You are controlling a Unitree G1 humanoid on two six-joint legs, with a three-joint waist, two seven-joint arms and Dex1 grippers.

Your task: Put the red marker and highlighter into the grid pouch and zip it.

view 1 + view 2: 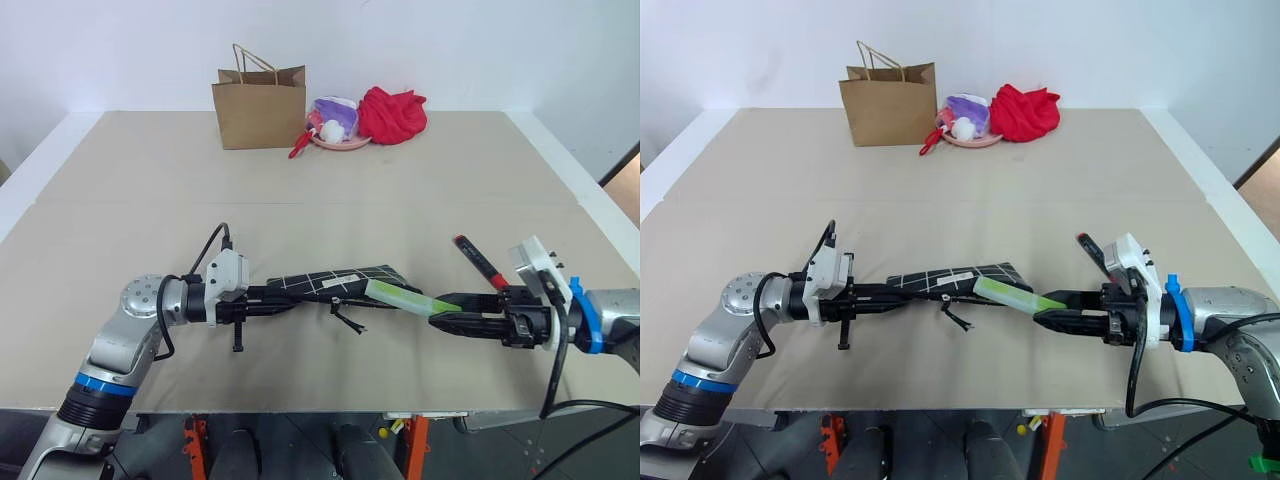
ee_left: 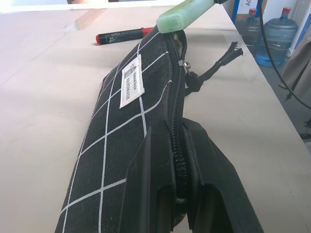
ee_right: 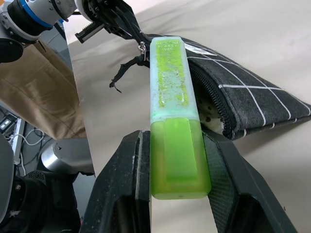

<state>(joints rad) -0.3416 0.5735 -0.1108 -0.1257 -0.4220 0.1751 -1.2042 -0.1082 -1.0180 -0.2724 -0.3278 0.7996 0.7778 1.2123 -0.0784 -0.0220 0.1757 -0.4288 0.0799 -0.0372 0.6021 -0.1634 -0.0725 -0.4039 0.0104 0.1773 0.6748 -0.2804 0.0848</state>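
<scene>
You've got a flat black woven-cloth grid pouch with white printed lines, a sewn white fabric label and matt coiled zipper teeth. The chunky light-green plastic highlighter looks translucent, slightly scuffed, its paler end frosted. The slim black-and-red plastic marker is glossy. Gripper fingers are matt black plastic. The beige table is smooth and matt; the brown paper bag is dull.

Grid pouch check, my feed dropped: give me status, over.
Left pincer shut on grid pouch. Right pincer shut on highlighter, pale end at pouch mouth. Red marker on table. Nothing in the way.
</scene>
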